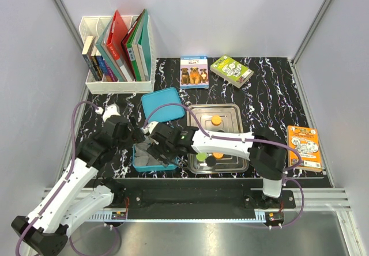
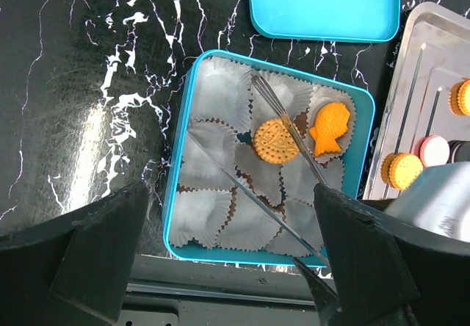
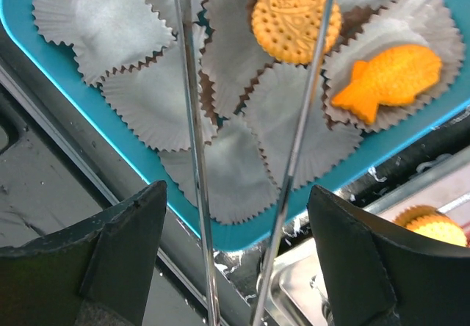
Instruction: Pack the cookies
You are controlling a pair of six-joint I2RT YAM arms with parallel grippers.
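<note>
A teal box lined with grey paper cups holds a round orange cookie and an orange fish-shaped cookie; both also show in the right wrist view, round and fish. My right gripper holds metal tongs over the box. The tong arms are spread and grip nothing. One arm crosses the round cookie. My left gripper hovers open and empty by the box's back left corner. More cookies lie on the steel tray: orange, orange, pink, green.
The teal lid lies behind the box. A white rack of books stands at the back left. Two small books lie at the back and an orange one at the right edge.
</note>
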